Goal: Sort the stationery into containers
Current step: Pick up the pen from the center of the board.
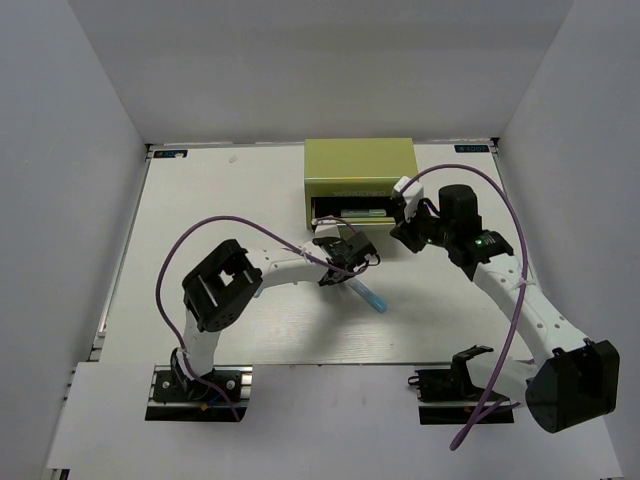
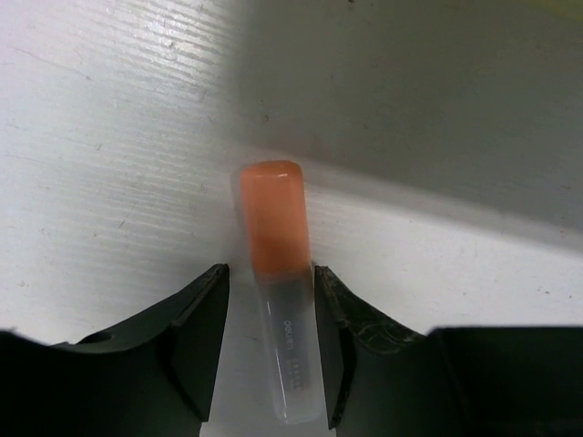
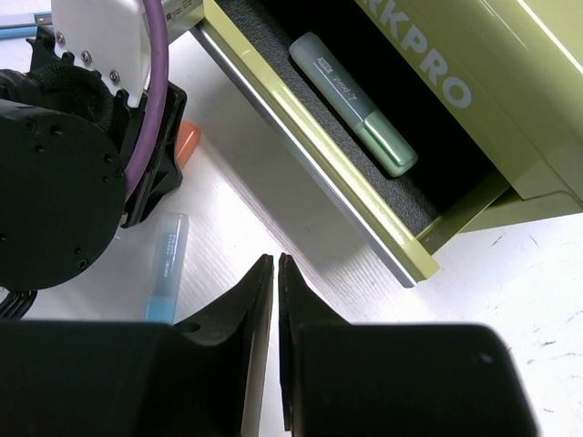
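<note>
An orange-capped pen (image 2: 273, 228), its body pale and translucent, lies at frame centre between the left hand's open fingers; the right hand (image 3: 275, 269) is pressed together; a teal pen (image 3: 355, 105) lies in the open drawer (image 3: 346, 180), upper right

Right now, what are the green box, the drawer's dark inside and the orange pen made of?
The green chest looks like painted metal: smooth, slightly glossy, crisp folded edges. The drawer lining looks like dark foam, matte and speckled. The orange-tipped pen seems plastic: shiny orange cap, see-through barrel.
</note>
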You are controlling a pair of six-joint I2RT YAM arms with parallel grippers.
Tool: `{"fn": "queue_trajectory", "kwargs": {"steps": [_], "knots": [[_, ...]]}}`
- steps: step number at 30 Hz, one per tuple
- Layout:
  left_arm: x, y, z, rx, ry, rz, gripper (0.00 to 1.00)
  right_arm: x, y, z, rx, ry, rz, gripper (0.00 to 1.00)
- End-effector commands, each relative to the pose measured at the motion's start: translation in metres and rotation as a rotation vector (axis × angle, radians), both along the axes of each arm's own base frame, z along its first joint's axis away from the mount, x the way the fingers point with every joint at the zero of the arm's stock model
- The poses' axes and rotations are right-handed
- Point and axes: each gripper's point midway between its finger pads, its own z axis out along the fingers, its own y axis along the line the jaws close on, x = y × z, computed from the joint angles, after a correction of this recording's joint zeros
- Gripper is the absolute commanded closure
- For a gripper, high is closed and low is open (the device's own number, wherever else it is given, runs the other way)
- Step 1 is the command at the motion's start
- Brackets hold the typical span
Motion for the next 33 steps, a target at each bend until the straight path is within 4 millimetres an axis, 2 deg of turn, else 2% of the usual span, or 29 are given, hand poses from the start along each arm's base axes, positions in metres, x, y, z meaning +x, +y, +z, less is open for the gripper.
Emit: {"fn": "queue_trajectory", "kwargs": {"steps": [1, 2, 5, 11, 17, 21, 25, 26, 28, 30, 31, 33], "knots": [[-0.05, 0.032, -0.04, 0.106, 0.239, -0.028, 0.46, 0.0, 0.004, 0.015, 0.043, -0.041, 0.013, 0.88], [-0.055, 0.029, -0.04, 0.102, 0.246, -0.041, 0.46, 0.0, 0.004, 0.016, 0.044, -0.045, 0.013, 0.88], [-0.06, 0.038, -0.043, 0.132, 0.266, -0.038, 0.46, -0.002, 0.003, 0.016, 0.043, -0.046, 0.012, 0.88], [-0.083, 0.054, -0.048, 0.173, 0.317, -0.037, 0.55, -0.005, 0.003, 0.014, 0.048, -0.04, 0.017, 0.88], [-0.082, 0.059, -0.039, 0.163, 0.291, -0.027, 0.67, -0.006, 0.003, 0.014, 0.051, -0.04, 0.022, 0.88], [-0.082, 0.053, -0.022, 0.121, 0.237, -0.049, 0.8, -0.007, 0.003, 0.013, 0.046, -0.041, 0.023, 0.85], [-0.08, 0.042, 0.008, 0.027, 0.144, -0.098, 0.88, -0.007, 0.002, 0.009, 0.04, -0.034, 0.022, 0.8], [-0.078, 0.042, 0.025, -0.014, 0.103, -0.11, 0.88, -0.009, 0.001, 0.009, 0.041, -0.038, 0.02, 0.78], [-0.074, 0.029, 0.047, -0.098, 0.036, -0.153, 0.92, -0.009, 0.001, 0.009, 0.039, -0.042, 0.021, 0.76], [-0.074, 0.024, 0.066, -0.145, -0.024, -0.217, 0.92, -0.01, 0.0, 0.006, 0.034, -0.037, 0.023, 0.75], [-0.069, 0.016, 0.095, -0.232, -0.096, -0.236, 0.93, -0.01, 0.0, 0.006, 0.035, -0.038, 0.021, 0.75], [-0.066, 0.014, 0.115, -0.258, -0.176, -0.312, 0.95, -0.011, 0.001, 0.006, 0.035, -0.039, 0.024, 0.73]]}}
